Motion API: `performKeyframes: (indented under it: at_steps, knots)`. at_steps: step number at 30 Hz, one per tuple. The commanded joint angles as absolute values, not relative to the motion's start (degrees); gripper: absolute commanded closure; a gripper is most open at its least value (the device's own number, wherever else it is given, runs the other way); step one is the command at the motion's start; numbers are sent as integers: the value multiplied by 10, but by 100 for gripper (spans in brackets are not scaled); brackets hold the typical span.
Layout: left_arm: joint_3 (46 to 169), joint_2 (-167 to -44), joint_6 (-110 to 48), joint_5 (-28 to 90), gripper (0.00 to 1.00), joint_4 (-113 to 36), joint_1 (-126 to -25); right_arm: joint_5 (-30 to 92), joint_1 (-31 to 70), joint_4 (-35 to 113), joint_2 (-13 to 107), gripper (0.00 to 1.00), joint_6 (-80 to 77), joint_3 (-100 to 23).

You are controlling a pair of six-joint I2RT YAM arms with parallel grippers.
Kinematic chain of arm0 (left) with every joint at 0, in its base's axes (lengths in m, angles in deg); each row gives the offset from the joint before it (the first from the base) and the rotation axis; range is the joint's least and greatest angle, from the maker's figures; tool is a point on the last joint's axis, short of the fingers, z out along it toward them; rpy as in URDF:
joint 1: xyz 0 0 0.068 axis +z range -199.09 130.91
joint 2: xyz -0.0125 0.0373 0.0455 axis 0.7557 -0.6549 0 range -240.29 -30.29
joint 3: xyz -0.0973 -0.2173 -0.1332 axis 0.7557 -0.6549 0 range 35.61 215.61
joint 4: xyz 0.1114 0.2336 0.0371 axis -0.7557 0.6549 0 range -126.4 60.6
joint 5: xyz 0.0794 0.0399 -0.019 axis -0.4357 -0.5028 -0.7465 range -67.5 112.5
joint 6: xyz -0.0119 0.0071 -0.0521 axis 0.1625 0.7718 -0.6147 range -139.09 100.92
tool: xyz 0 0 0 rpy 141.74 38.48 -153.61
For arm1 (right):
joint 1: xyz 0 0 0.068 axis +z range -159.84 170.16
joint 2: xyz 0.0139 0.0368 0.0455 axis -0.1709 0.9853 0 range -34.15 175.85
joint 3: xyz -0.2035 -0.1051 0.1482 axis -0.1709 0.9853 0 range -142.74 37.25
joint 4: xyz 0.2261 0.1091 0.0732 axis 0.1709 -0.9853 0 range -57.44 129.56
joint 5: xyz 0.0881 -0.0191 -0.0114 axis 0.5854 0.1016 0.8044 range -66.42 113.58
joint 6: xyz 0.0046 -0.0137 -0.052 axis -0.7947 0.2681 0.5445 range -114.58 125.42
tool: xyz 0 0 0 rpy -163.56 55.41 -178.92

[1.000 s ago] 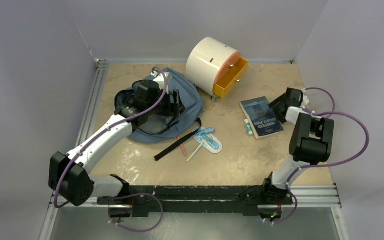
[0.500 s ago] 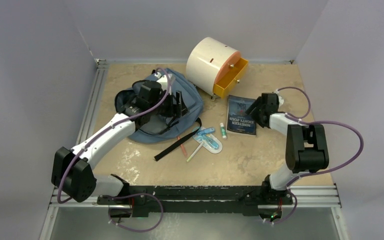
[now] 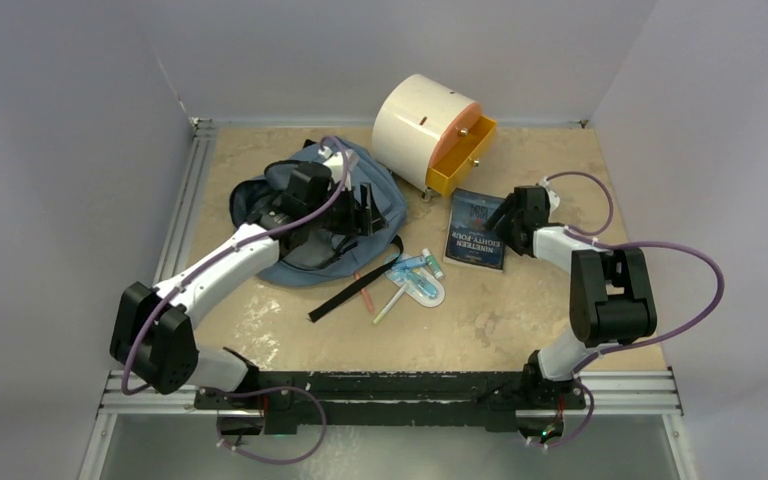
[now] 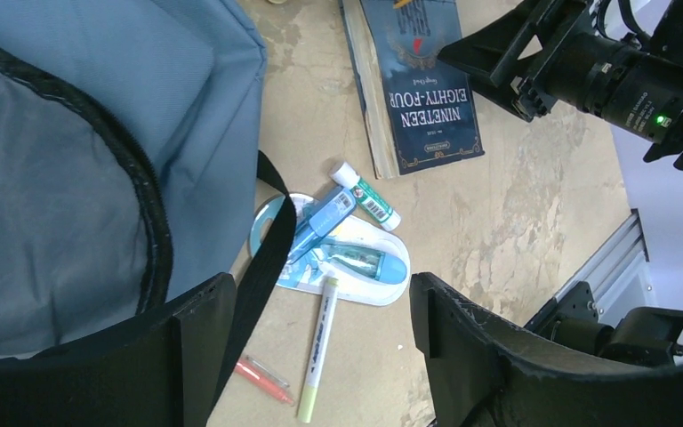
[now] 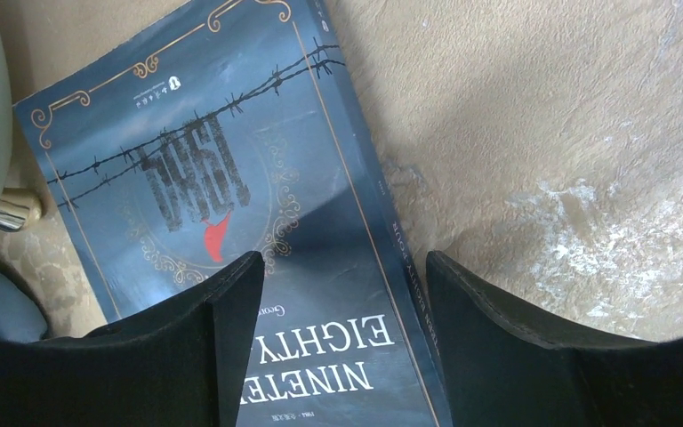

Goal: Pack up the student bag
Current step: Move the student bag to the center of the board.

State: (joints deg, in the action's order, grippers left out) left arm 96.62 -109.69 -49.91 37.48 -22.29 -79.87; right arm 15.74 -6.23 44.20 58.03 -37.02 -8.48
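Note:
The slate-blue student bag point(image 3: 392, 205) lies at the back left with its dark mouth open, and it fills the left of the left wrist view point(image 4: 98, 133). My left gripper point(image 3: 365, 212) hovers open over the bag's right edge, nothing between its fingers point(image 4: 320, 294). A dark blue book point(image 3: 475, 242) lies flat right of the bag. My right gripper point(image 3: 508, 222) is open and low over the book point(image 5: 213, 160), one finger above the cover and one beside the spine point(image 5: 342, 267).
A cream cylindrical cabinet point(image 3: 420, 125) with an open orange drawer point(image 3: 460, 155) stands at the back. Between bag and book lie a glue stick point(image 4: 366, 197), a blue item on a white card point(image 4: 356, 267), a yellow-green highlighter point(image 4: 316, 351), an orange pen point(image 4: 262, 378) and the bag's black strap point(image 3: 352, 283).
My right gripper has swept left with the book, which slid and turned toward the bag. The glue stick rolled left against the white card. My left gripper shifted slightly right.

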Motion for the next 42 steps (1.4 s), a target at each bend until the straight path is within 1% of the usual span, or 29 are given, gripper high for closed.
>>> performKeyframes:
  at_steps: [1,6,14,20,29,31,34,37,42]
  knots:
    - [986,-1120,-518,388,29,-276,-821,166,-64,429,584,30,-337,-100]
    - [1014,-1172,-533,373,29,-317,-868,177,-64,424,581,30,-327,-92]
    - [1063,-1283,-583,302,29,-405,-946,199,-64,426,548,30,-336,-66]
    - [1132,-1387,-596,264,28,-404,-953,207,-64,429,526,30,-348,-55]
    - [1244,-1503,-557,257,29,-365,-953,196,-65,420,470,30,-355,-31]
    - [1258,-1519,-548,256,31,-365,-953,196,-65,419,455,30,-358,-23]
    - [1285,-1542,-534,257,39,-331,-953,196,-65,416,442,30,-362,-16]
    - [1300,-1560,-526,262,44,-314,-953,198,-65,415,432,30,-364,-12]
    - [1301,-1572,-521,263,46,-311,-953,199,-65,413,425,30,-365,-10]
